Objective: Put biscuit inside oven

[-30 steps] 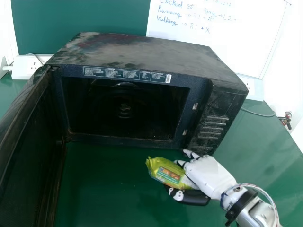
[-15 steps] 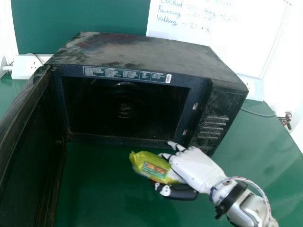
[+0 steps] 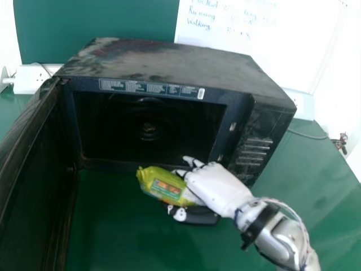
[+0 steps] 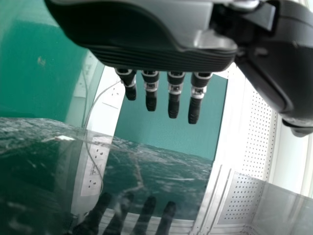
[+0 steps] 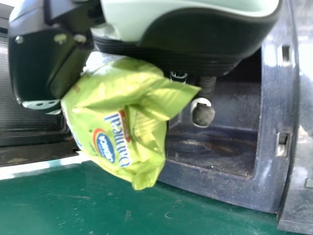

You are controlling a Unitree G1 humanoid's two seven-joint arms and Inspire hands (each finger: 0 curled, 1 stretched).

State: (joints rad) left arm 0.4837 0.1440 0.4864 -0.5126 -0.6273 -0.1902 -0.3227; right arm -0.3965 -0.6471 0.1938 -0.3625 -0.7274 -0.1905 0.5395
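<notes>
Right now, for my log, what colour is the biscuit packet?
The packet is mostly lime green, clearest in the right wrist view.

"Running" (image 3: 202,12) and "Walking" (image 3: 198,24) handwritten on whiteboard (image 3: 287,51); brand lettering (image 5: 119,139) on biscuit packet (image 5: 93,105); printed label (image 3: 151,89) on oven (image 3: 169,62)

There is one biscuit packet (image 3: 164,187), one oven (image 3: 175,63), one whiteboard (image 3: 299,53), one table (image 3: 316,175), one left hand (image 4: 146,34) and one right hand (image 3: 217,187).

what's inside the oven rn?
Oven: dark cavity, a round fitting in there, no food that I can see. Biscuit packet is outside, in the right hand. Both hide part of the opening's lower edge; dark corners are unreadable.
</notes>
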